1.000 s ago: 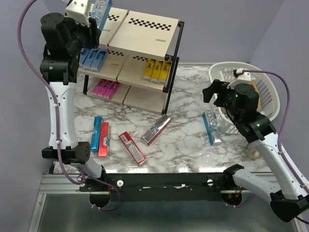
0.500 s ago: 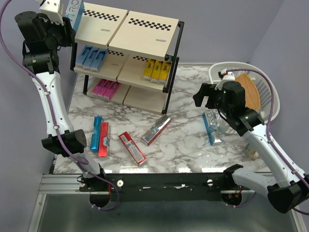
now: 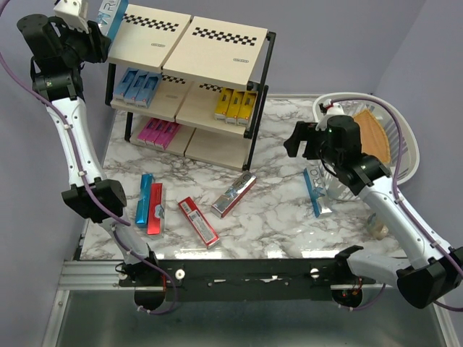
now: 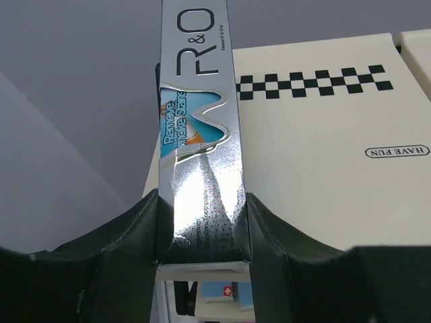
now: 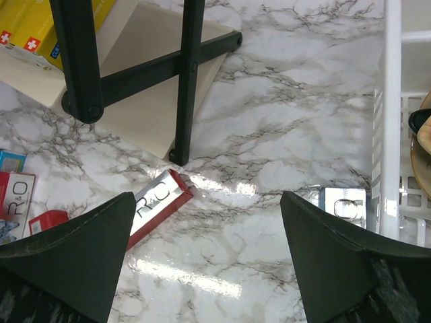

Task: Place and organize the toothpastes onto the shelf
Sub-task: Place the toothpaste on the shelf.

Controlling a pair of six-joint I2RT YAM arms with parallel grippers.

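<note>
My left gripper (image 3: 101, 14) is shut on a silver and teal toothpaste box (image 4: 199, 134) and holds it upright at the top left corner of the shelf (image 3: 210, 43), beside its checkered top board (image 4: 323, 148). Light blue boxes (image 3: 137, 87), yellow boxes (image 3: 237, 105) and pink boxes (image 3: 159, 132) stand on the lower tiers. On the table lie a blue box (image 3: 145, 199), two red boxes (image 3: 155, 208) (image 3: 198, 221) and a silver-red box (image 3: 234, 195). My right gripper (image 3: 295, 142) is open and empty above the table, with the silver-red box (image 5: 158, 202) below its left finger.
A white plastic basket (image 3: 401, 137) stands at the right with a wooden board (image 3: 370, 137) in it. A blue-silver box (image 3: 313, 191) leans against the basket's near side; its end shows in the right wrist view (image 5: 342, 204). The shelf's black leg (image 5: 185, 81) stands just ahead of my right gripper.
My left arm has swung to the left with the silver-teal box, at the shelf's top left corner. My right gripper has moved left, away from the basket.
</note>
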